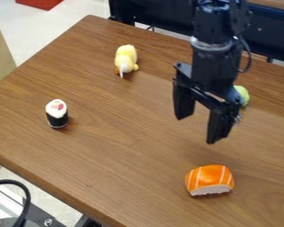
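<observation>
"What could go wrong here?"

"Biggest first: the table (108, 155). If the gripper (196, 129) drops too far, its spread fingers strike the wood."

"Is it holding anything?"

"No, it's open above the table, nothing between the fingers."

"And the toys?"

"The salmon (209, 177) sits apart from it, on the camera's side; its smooth, curved top could slip from an off-centre grip. The plush (126, 56), near the far edge, might squash or tip under a push. The roll (57, 113) stands upright off to the image's left, so a sideways brush could topple it. The green toy (243, 95) is partly hidden behind the gripper; a backward swing could bump it."

"Counts?"

"One table, one gripper, two fingers, one salmon, one plush, one roll, one green toy."
</observation>
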Available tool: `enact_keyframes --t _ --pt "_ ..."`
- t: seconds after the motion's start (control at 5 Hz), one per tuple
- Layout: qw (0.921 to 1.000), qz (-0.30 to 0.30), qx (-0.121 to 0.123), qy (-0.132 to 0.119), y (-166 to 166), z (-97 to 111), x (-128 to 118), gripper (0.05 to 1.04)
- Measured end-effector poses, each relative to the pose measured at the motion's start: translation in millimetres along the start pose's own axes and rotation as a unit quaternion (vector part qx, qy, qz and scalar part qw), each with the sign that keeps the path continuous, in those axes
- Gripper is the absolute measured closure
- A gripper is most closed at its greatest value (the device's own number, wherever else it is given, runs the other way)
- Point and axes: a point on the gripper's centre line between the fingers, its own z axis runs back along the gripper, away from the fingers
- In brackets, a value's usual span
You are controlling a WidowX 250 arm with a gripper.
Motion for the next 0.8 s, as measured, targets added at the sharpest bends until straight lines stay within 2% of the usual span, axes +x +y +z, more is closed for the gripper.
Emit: enact_keyframes --t 0.2,0.8 --pt "1.0 -0.005 0.003 0.004 -9.2 -13.7 -7.1 0.087" --pt "0.997 -0.051 0.031 -0.05 -35.1 -46.3 -26.5 0.087"
